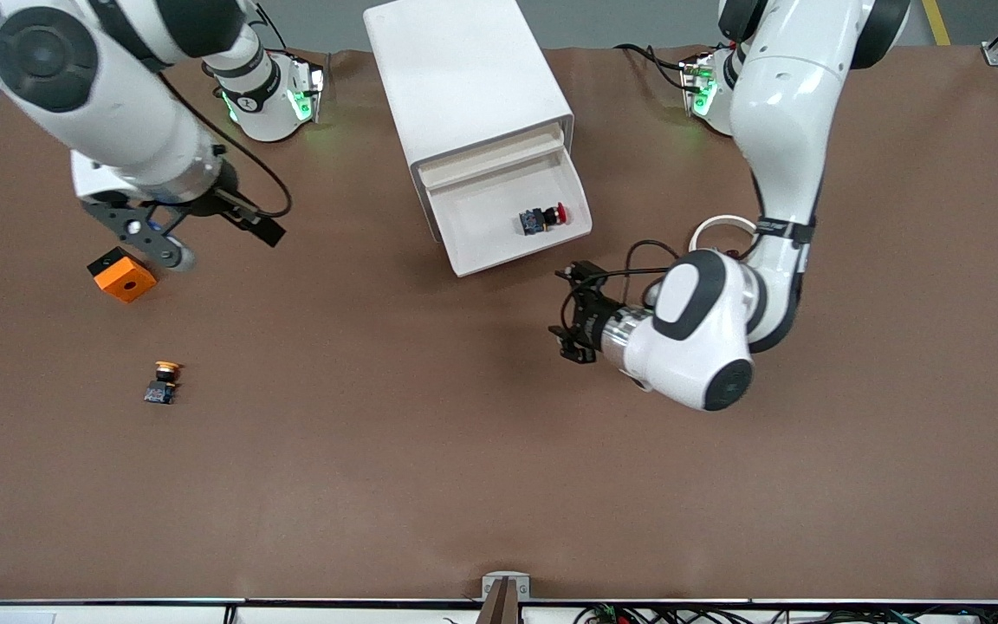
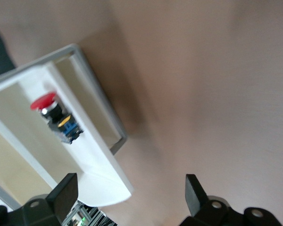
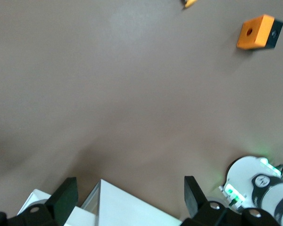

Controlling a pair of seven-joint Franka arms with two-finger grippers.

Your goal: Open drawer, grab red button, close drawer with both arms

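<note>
**Drawer open, button lying inside**

The small red-capped push button [image 1: 541,218] lies in the pulled-out white plastic drawer [image 1: 473,251]. The left gripper [image 1: 575,314], spread and holding nothing, hovers over the brown desk [image 1: 499,451] near the drawer's front. The right gripper [image 3: 127,197], also spread, is high over the desk, off to the side of the orange cube [image 1: 122,276].

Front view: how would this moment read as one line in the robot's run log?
drawer: open | button: inside drawer, ungrasped | left gripper: open, above table by drawer front | right gripper: open, moving high above table
</note>
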